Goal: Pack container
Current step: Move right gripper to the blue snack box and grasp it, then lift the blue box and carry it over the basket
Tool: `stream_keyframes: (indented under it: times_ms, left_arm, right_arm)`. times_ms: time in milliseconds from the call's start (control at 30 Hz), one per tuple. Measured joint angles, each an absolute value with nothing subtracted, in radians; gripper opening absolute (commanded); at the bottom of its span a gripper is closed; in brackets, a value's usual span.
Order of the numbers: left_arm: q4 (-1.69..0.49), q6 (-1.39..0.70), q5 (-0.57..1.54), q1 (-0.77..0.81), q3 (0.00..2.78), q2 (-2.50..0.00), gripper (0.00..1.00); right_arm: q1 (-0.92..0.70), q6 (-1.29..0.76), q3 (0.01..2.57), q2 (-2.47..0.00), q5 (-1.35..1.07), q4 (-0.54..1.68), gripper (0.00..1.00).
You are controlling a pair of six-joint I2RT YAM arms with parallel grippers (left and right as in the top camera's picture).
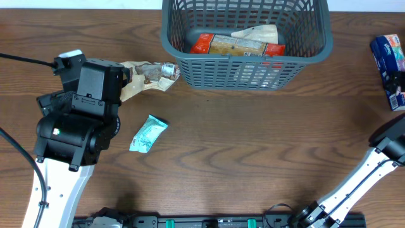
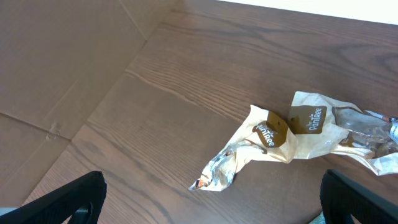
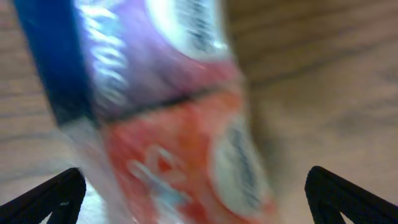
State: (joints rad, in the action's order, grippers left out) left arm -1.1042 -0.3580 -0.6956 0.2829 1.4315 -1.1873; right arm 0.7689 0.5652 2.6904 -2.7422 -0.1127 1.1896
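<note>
The container at twelve o'clock holds orange-red packets. At nine o'clock the left gripper, jaws spread and empty, hangs over a crumpled beige wrapper labelled, seemingly, "PanTree"; a teal packet lies nearby. At three o'clock the right gripper, likewise spread, hovers over a blurred blue-and-red packet.

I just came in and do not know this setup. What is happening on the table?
Two robot arms are packing snack packets into the grey basket, which already holds a few. The left gripper is open above a crumpled beige packet beside the basket, not gripping it. The right gripper is open too, close over a blue and red packet; the view is blurred, so contact is unclear. A teal packet lies loose on the table.
</note>
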Motion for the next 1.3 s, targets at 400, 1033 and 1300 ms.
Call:
stream_keyframes:
  times_ms: [400, 1033, 1300]
  left_arm:
    - [-1.104, -0.358, -0.696, 0.283, 1.431, -1.188, 0.99]
    - [-1.104, -0.358, -0.696, 0.283, 1.431, -1.187, 0.98]
    - [-1.104, -0.358, -0.696, 0.283, 1.431, -1.188, 0.99]
  right_arm:
    - [0.739, 0.524, 2.582, -2.742, -0.165, 1.117, 0.95]
    - [0.735, 0.243, 2.575, -2.715, -0.314, 1.224, 0.01]
    - [0.617, 0.2, 2.628, -2.619, -0.413, 1.279, 0.01]
